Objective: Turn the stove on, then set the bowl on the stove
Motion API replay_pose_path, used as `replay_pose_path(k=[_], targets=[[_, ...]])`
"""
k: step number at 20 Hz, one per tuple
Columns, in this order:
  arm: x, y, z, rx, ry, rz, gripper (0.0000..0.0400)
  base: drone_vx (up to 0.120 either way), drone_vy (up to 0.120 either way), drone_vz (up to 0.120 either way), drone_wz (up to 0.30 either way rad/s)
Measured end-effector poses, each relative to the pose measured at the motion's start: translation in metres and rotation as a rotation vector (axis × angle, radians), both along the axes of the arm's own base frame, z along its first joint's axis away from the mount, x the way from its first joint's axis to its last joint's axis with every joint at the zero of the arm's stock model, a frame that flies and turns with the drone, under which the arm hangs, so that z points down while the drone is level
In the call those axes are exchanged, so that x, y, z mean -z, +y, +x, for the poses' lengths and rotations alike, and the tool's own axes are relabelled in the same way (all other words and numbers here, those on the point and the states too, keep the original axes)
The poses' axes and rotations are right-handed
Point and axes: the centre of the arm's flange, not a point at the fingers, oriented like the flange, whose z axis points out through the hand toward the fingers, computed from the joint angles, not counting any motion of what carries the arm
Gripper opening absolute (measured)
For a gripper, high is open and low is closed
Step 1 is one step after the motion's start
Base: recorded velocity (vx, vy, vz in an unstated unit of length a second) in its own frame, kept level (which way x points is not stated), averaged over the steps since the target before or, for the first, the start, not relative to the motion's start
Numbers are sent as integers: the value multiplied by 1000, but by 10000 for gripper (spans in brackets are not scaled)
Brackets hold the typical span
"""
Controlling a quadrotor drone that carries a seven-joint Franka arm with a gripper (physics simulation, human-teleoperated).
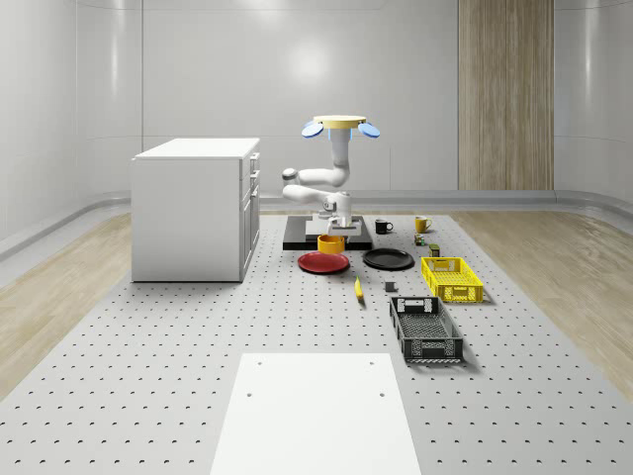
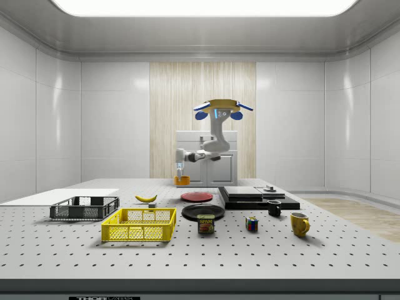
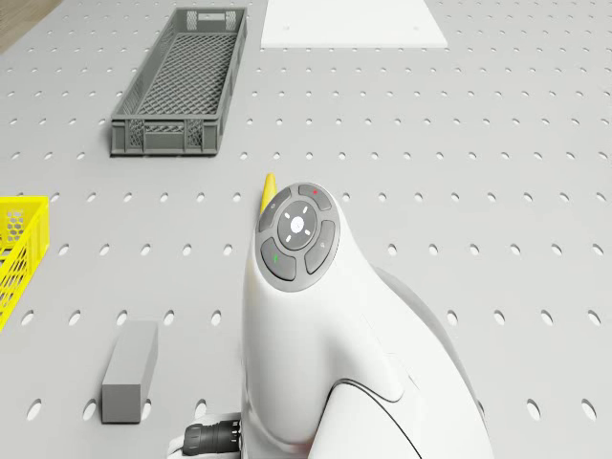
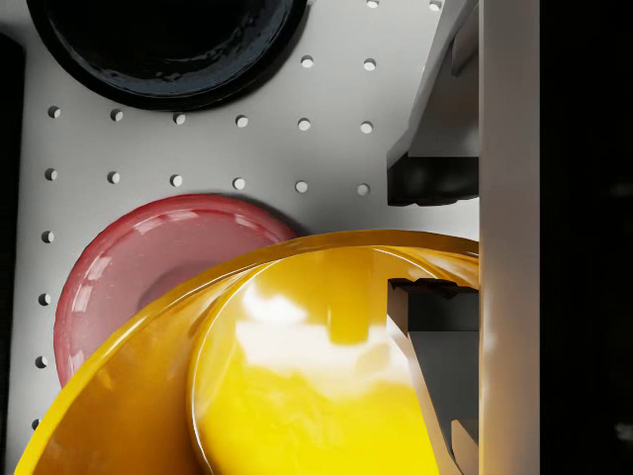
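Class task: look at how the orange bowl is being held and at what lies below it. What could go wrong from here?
1. The gripper pinches only the rim of the glossy orange bowl, one finger inside, one outside; it may slip or tilt.
2. If dropped, it could strike the red plate below.
3. The drone hovers over the flat black stove; any sway may shift the bowl.

- White cabinet [image 1: 195, 208] with drawers stands toward the tabletop's [image 1: 148, 376] far left part in the whole-scene view.
- Red plate [image 1: 323, 262] and black plate [image 1: 388, 259] lie side by side, apart.
- Yellow crate [image 1: 451, 278] sits near the tabletop's right edge in the whole-scene view; black crate [image 1: 425, 330] lies nearer the camera.
- Banana [image 1: 358, 289] lies between red plate and black crate.
- Small grey block [image 3: 130, 371] lies near the yellow crate.
- Black mug [image 1: 382, 227], yellow mug [image 1: 421, 224], Spam can [image 2: 206, 224] and Rubik's cube [image 2: 251, 224] stand apart.
- White sheet [image 1: 315, 414] lies at the near edge.
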Motion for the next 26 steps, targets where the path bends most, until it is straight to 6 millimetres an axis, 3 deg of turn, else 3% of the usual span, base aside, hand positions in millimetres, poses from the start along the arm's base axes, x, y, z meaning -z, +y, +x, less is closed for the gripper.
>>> replay_pose_path(k=[26], targets=[[0,0,0,1,0,0,107,-120,0,0,0]])
